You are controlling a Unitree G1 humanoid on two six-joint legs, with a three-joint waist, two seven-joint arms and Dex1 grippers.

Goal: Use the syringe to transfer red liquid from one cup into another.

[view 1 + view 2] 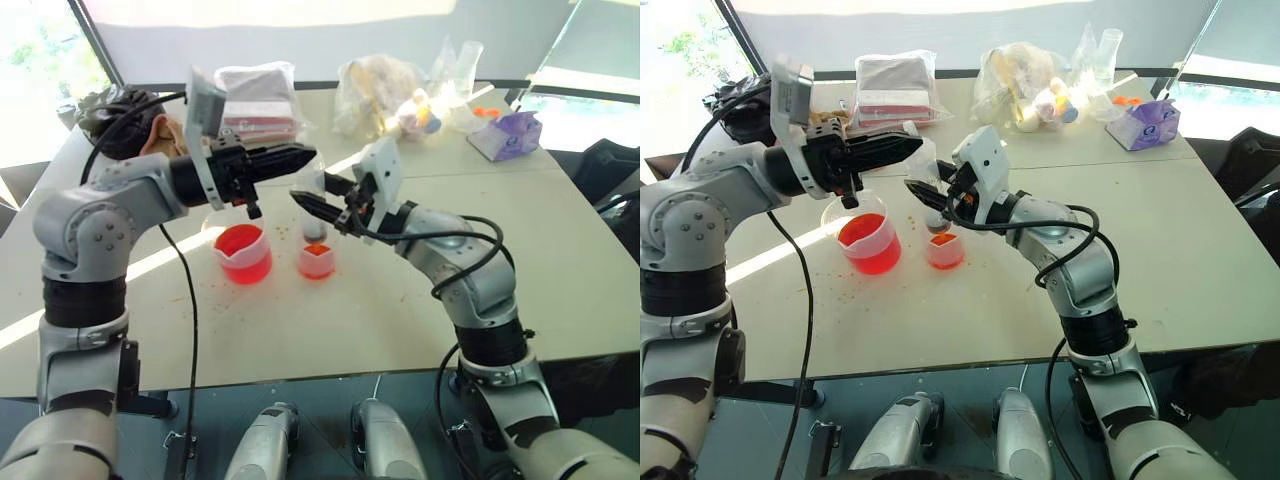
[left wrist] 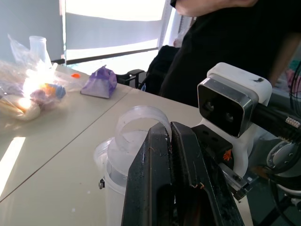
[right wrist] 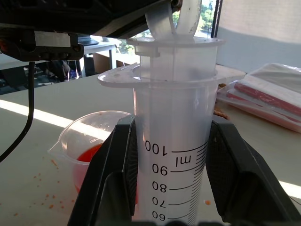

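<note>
Item: large clear plastic syringe (image 3: 171, 155), upright, barrel clamped in the right end effector (image 3: 169, 188), tip over the smaller clear cup of pale orange-red liquid (image 1: 945, 250). Left end effector (image 2: 171, 155) is closed on the plunger ring at 12 o'clock. Wider deep-red beaker cup (image 1: 870, 243) stands at 9 o'clock on the bench (image 1: 1120, 250). Step judged: working the plunger; next, a steady straight pull or push is called for.

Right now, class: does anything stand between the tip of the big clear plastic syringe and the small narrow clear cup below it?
Nothing visible does. The clear plastic syringe, clamped upright in the right gripper, hangs directly over the small narrow clear cup. The wider red-filled beaker stands off to one side.
</note>
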